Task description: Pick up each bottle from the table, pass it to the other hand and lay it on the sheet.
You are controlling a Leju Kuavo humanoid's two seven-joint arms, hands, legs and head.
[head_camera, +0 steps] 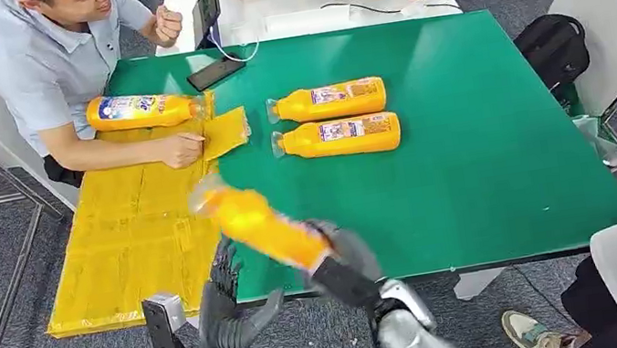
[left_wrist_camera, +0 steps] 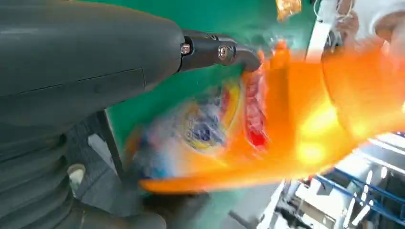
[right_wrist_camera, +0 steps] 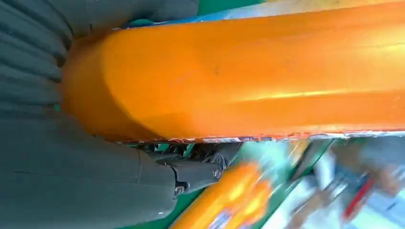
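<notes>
My right hand (head_camera: 347,259) grips an orange bottle (head_camera: 259,223) by its base, held tilted above the table's near edge with its clear cap toward the yellow sheet (head_camera: 132,237). The same bottle (right_wrist_camera: 248,71) lies against that hand's grey cover in the right wrist view. My left hand (head_camera: 231,307) is open just below and left of the bottle, fingers spread, apart from it. In the left wrist view the bottle (left_wrist_camera: 267,129) is blurred beyond the fingers (left_wrist_camera: 224,51). Two more orange bottles (head_camera: 333,100) (head_camera: 341,136) lie on the green table (head_camera: 483,129). One bottle (head_camera: 138,111) lies at the sheet's far end.
A person sits at the far left with a hand (head_camera: 181,150) resting on the sheet. A phone (head_camera: 216,73) lies and a tablet (head_camera: 207,10) stands at the table's far edge. A black backpack (head_camera: 553,45) is on the floor at the right.
</notes>
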